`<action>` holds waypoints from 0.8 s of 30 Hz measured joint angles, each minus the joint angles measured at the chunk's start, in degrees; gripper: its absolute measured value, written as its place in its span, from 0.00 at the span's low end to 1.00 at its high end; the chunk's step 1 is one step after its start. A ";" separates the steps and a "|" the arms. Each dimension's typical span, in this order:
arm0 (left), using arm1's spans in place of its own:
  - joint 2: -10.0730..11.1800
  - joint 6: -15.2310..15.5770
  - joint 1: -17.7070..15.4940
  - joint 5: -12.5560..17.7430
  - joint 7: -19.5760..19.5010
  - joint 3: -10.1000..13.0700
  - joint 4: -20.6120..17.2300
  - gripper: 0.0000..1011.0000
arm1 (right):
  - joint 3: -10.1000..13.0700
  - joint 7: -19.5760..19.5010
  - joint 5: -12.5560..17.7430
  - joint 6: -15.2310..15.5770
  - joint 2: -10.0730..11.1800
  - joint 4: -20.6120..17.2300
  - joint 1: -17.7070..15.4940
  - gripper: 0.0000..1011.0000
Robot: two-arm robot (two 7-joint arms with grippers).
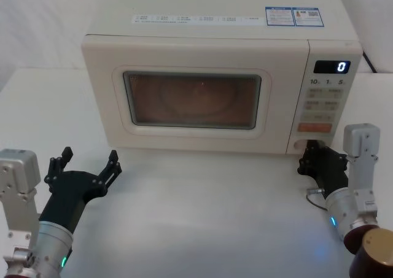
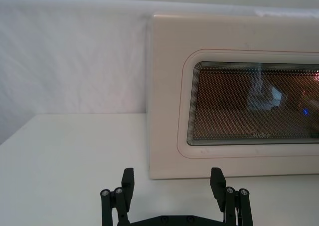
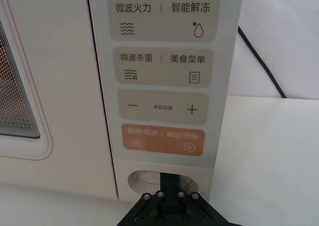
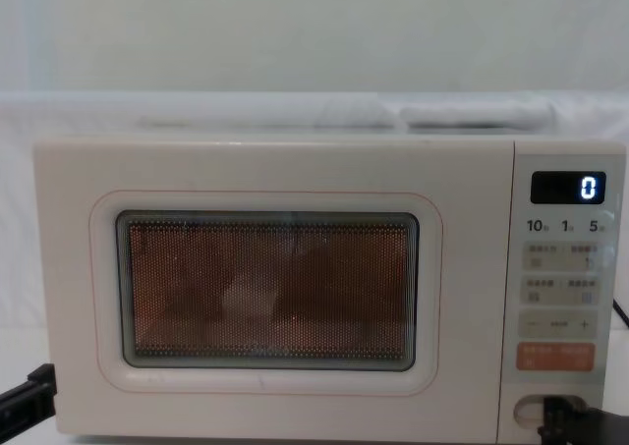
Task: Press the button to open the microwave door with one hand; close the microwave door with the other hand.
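- Two grippers sit low before the microwave: the left gripper [image 1: 86, 162], fingers spread wide and holding nothing, hangs over the table [image 1: 202, 216] short of the microwave door [image 1: 193, 100].
- The right gripper [image 1: 312, 154], fingers together, touches the button [image 3: 149, 178] at the control panel's [image 3: 162, 76] foot.
- The door lies flush and closed.

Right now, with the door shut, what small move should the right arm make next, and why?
Probably push the right gripper a touch further into the button. Its tip sits at the button, yet the door looks shut. The left gripper waits open, in front of the door.
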 joint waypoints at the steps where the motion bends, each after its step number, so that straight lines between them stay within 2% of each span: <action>1: 0.00 0.00 0.00 0.00 0.00 0.00 0.00 0.99 | 0.00 0.00 0.00 0.00 0.00 0.00 0.00 0.00; 16: 0.00 -0.01 0.00 0.00 0.00 0.00 0.00 0.99 | -0.11 0.17 0.06 -0.39 -0.01 -0.11 0.16 0.00; 24: 0.00 0.00 0.00 0.00 0.00 0.01 0.00 0.99 | 0.14 0.43 0.18 0.06 0.65 -2.79 -2.12 0.00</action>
